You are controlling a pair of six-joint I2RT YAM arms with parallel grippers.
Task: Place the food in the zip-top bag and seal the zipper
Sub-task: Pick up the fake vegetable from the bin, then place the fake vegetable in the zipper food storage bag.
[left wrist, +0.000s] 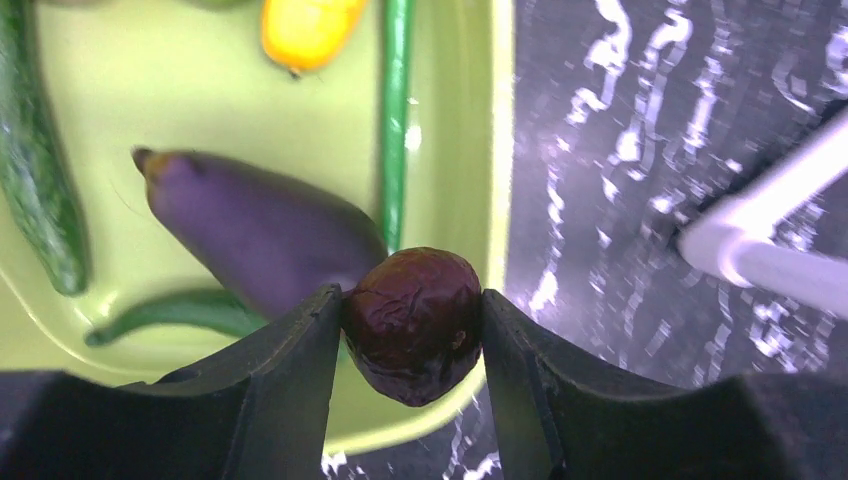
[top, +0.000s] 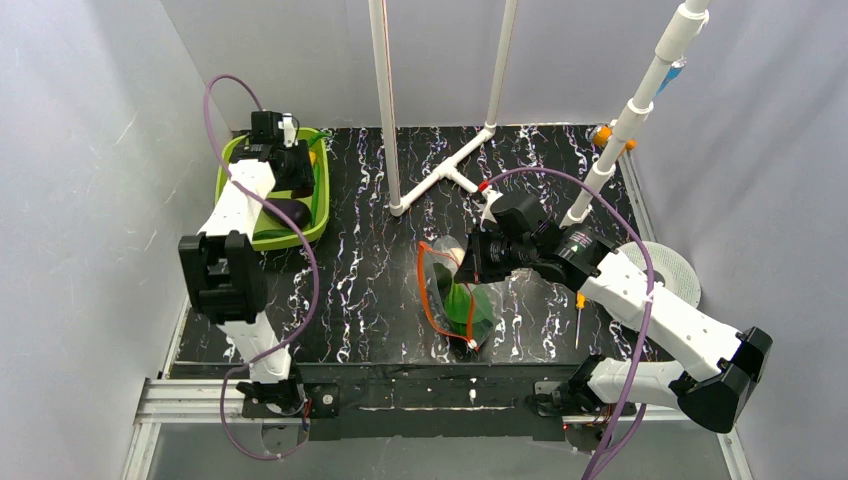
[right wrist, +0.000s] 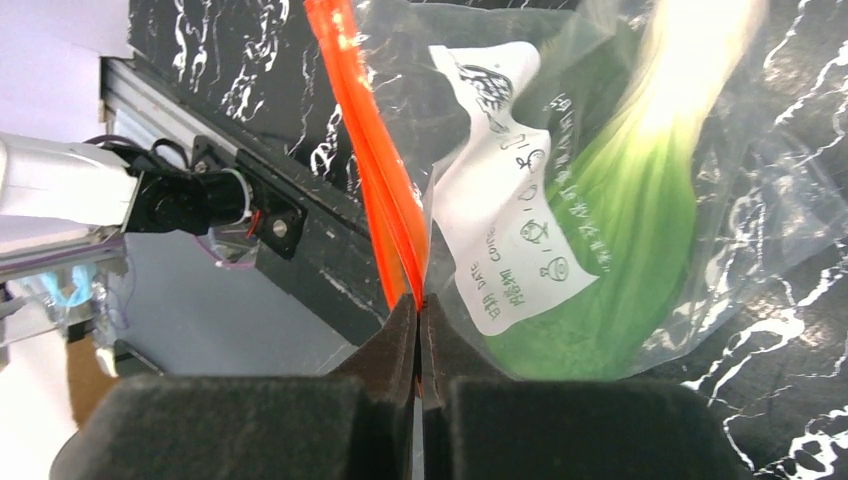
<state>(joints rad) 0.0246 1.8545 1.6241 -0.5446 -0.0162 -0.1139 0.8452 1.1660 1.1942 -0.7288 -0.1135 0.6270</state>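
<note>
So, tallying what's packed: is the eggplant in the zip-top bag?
No, the purple eggplant lies in the lime-green tray, as the left wrist view shows.

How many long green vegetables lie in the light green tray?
3. A thick dark vegetable at the left edge of the left wrist view; a thin pod straight along the tray wall; a curved pod beside the eggplant. Others may lie out of view.

The desk was black with white squiggles. A green tray sat at its far left, a white pipe stand at the back, and a clear bag in the middle.
</note>
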